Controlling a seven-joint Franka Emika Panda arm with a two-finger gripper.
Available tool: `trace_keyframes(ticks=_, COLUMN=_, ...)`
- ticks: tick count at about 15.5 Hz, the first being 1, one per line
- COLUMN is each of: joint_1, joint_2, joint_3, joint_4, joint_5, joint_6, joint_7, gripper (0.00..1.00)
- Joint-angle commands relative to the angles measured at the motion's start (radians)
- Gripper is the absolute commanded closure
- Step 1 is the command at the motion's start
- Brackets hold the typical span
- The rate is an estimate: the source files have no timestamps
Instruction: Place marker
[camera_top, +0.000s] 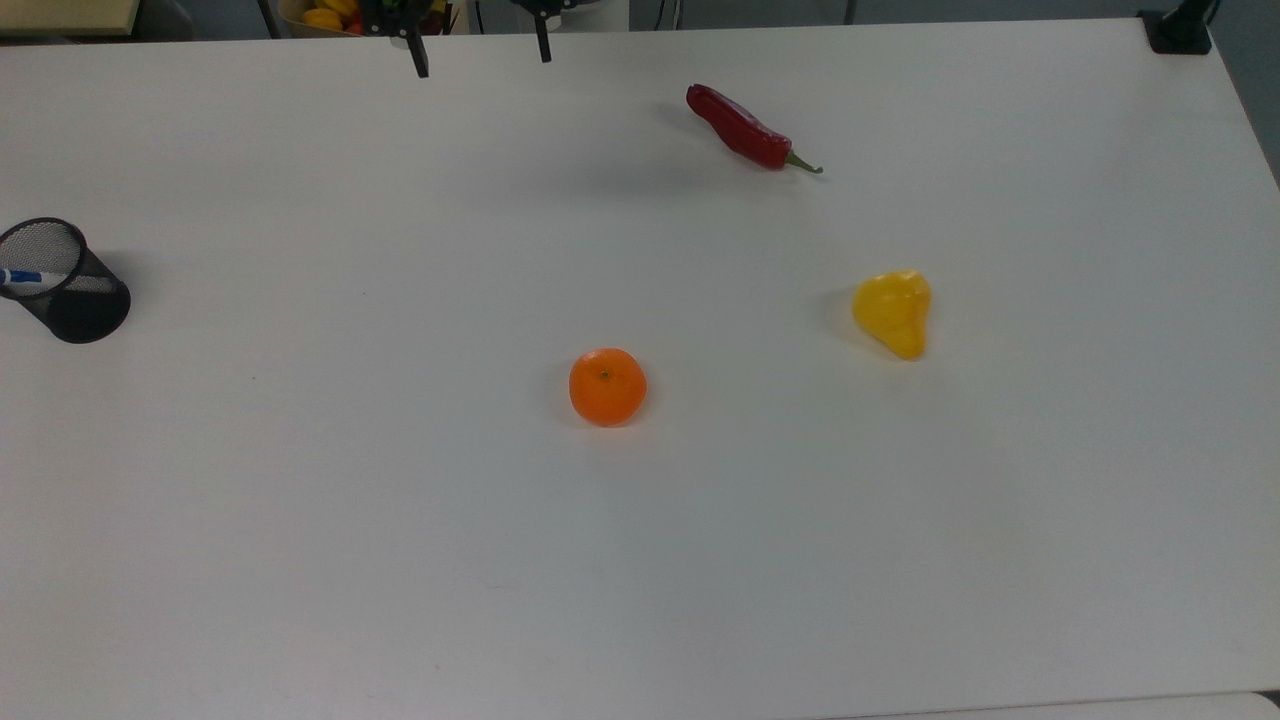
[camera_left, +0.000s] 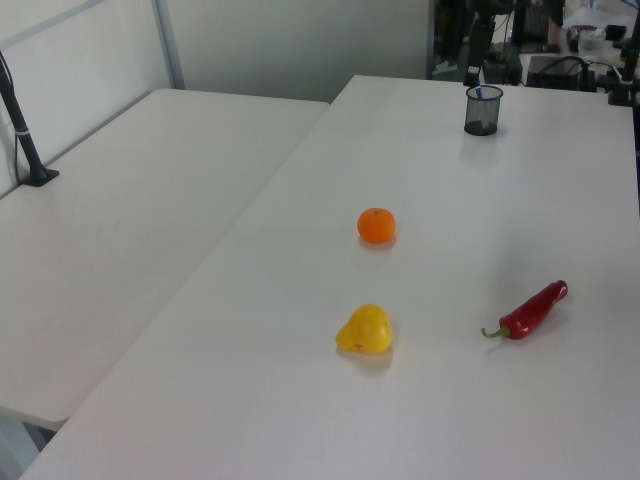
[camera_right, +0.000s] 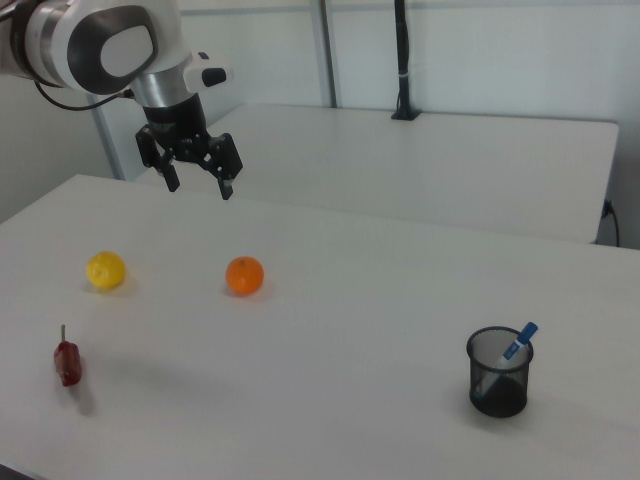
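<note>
The marker (camera_top: 22, 277), white with a blue cap, stands tilted inside a black mesh cup (camera_top: 70, 295) at the top view's left edge. In the right view the marker (camera_right: 517, 345) leans out of the cup (camera_right: 498, 375) at the lower right. My gripper (camera_top: 482, 62) hangs open and empty above the far table edge in the top view, well away from the cup. In the right view the gripper (camera_right: 198, 187) floats above the table, up and left of the orange, fingers spread wide.
A red chilli (camera_top: 745, 130), a yellow pepper (camera_top: 893, 312) and an orange (camera_top: 607, 386) lie apart on the white table (camera_top: 300, 500). A bowl of fruit (camera_top: 340, 14) sits beyond the far edge. A second table (camera_left: 130, 230) adjoins in the left view.
</note>
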Motion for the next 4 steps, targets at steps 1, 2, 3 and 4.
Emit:
trace_keyframes(ticks=1, joint_1=0.025, joint_2=-0.017, joint_3=-0.022, joint_4=-0.005, joint_5=-0.007, joint_6=-0.022, joint_7=-0.026, gripper=0.00)
trace_keyframes(ticks=2, joint_1=0.025, joint_2=-0.017, joint_3=-0.022, joint_4=-0.005, joint_5=-0.007, joint_6=-0.022, joint_7=-0.024, gripper=0.00)
trace_keyframes(ticks=3, joint_1=0.025, joint_2=-0.019, joint_3=-0.022, joint_4=-0.005, joint_5=-0.007, joint_6=-0.022, joint_7=-0.024, gripper=0.00)
trace_keyframes(ticks=4, joint_1=0.025, joint_2=-0.019, joint_3=-0.022, joint_4=-0.005, joint_5=-0.007, joint_6=-0.022, joint_7=-0.024, gripper=0.00)
